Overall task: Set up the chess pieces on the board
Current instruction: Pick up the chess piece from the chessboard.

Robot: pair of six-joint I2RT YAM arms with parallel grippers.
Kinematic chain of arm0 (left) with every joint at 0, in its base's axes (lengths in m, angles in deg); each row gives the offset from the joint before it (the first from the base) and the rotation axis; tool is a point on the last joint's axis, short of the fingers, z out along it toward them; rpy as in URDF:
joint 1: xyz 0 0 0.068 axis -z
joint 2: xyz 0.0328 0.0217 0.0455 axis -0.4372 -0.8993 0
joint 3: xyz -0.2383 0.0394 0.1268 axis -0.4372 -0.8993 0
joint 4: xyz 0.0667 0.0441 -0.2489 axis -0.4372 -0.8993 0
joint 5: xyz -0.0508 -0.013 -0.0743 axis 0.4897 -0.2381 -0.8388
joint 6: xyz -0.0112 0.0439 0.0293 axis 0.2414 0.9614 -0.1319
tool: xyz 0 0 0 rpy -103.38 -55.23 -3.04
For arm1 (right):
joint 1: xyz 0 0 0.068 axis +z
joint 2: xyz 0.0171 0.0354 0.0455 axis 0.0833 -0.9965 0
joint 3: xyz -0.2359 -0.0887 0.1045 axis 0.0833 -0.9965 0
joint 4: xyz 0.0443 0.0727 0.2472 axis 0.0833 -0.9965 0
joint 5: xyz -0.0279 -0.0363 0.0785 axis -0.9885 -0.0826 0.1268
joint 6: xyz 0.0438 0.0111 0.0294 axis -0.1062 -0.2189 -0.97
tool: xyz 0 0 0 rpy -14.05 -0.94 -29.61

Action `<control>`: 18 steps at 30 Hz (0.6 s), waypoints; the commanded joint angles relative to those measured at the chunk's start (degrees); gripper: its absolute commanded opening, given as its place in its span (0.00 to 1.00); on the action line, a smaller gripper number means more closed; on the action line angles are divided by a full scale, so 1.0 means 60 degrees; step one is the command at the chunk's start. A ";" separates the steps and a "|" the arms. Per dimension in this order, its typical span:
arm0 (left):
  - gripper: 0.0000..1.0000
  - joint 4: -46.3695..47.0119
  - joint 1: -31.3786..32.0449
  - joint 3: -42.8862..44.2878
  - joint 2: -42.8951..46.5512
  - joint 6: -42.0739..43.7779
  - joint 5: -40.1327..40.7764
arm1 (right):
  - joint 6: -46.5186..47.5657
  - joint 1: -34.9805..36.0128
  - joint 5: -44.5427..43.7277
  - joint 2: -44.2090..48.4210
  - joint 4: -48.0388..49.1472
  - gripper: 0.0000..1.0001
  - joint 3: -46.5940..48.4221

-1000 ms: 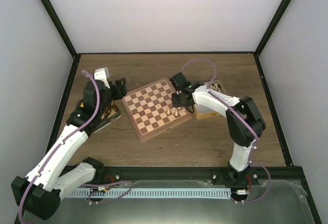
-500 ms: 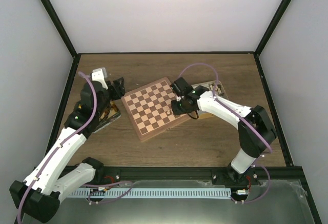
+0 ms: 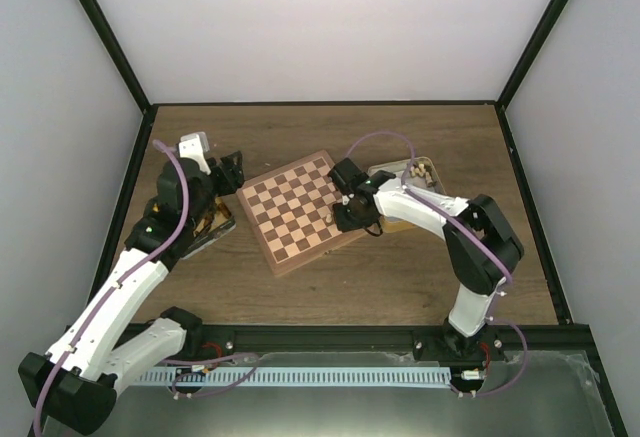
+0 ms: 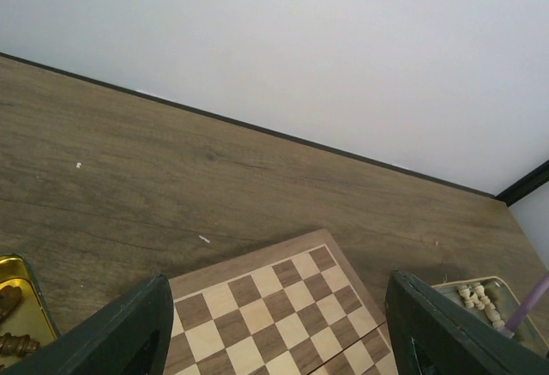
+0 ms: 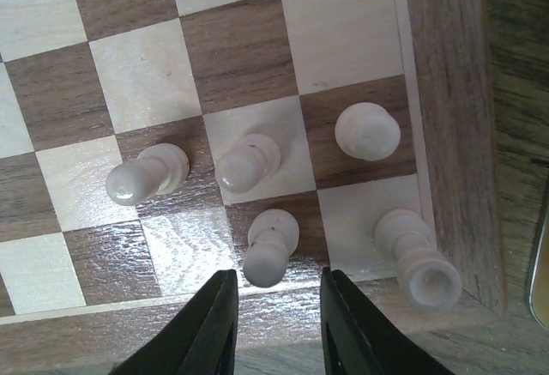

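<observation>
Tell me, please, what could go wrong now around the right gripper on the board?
1. The right gripper is open close to one pale piece; a sideways withdrawal could tip it.
2. The neighbouring pieces stand close, so one fall may knock others.
3. The corner piece stands beside the board rim and might roll off.

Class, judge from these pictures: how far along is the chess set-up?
Done: five pale pieces sit at one corner of the board. In hand: nothing is gripped; the right gripper is open beside the nearest piece, the left gripper open and empty. Left: spare pale pieces wait in the right tin, dark pieces in the gold tin.
</observation>
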 commanded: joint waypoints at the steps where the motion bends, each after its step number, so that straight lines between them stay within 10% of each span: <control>1: 0.70 0.0108 -0.0044 0.0024 -0.0017 -0.0082 -0.0012 | 0.0158 0.0015 -0.0083 -0.0193 0.0328 0.28 0.0322; 18: 0.70 0.0171 -0.0044 -0.0026 -0.0124 -0.0095 -0.0094 | 0.0324 0.0015 -0.0091 -0.0015 0.0438 0.07 0.0051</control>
